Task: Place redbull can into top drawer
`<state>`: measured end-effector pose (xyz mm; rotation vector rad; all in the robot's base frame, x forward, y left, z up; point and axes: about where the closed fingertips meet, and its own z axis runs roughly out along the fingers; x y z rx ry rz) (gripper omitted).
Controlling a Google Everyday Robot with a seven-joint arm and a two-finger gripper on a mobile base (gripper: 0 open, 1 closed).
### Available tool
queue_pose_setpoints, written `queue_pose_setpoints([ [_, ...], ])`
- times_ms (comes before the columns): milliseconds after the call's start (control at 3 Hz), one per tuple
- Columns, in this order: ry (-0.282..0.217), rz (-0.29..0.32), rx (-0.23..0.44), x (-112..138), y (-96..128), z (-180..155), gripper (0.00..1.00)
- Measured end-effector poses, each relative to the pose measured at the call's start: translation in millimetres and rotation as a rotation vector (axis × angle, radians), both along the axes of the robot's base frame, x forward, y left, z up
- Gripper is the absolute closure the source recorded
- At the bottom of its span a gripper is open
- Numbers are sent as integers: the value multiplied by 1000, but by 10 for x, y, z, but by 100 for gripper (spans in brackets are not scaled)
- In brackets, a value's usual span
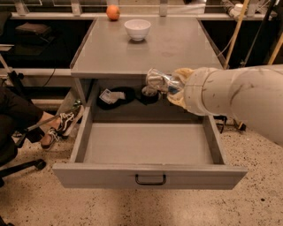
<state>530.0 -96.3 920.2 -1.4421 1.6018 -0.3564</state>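
Tool: my tool (173,86) is at the end of my cream arm (234,99), which enters from the right. It sits above the height of the bench's front edge, over the rear of the open drawer.
Tool state: the fingers are closed around one end of the redbull can. Most of the fingers is hidden behind my wrist.
Redbull can (157,81): crinkled silver with a blue patch, lying roughly level in my grip and sticking out to the left of the tool. It shows against the front edge of the bench top and the dark recess beneath it. It is held in the air, clear of the drawer floor.
Top drawer (101,175): pulled out toward the camera, its grey floor and side walls in view.
Drawer handle (150,179): small black bar at the centre of the front panel.
Bench (177,48): flat grey top.
White bowl (137,29): upright on the bench toward the back, well apart from my tool.
Orange (112,12): at the bench's rear edge, left of the bowl.
Recess behind drawer: dark items (126,96) and a small pale packet (110,95); I cannot tell what they are.
Floor, left: a sneaker (66,122) on a person's foot, beside the drawer's left wall.
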Motion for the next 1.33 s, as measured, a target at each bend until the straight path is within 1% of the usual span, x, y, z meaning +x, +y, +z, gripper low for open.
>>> queue_pose_setpoints([
  [333, -7, 15, -14, 29, 54, -6, 100],
  [667, 97, 114, -48, 169, 316, -634, 100],
  [1000, 281, 302, -59, 379, 780, -1510, 100],
  [1333, 484, 467, -80, 468, 1020, -2409, 100],
])
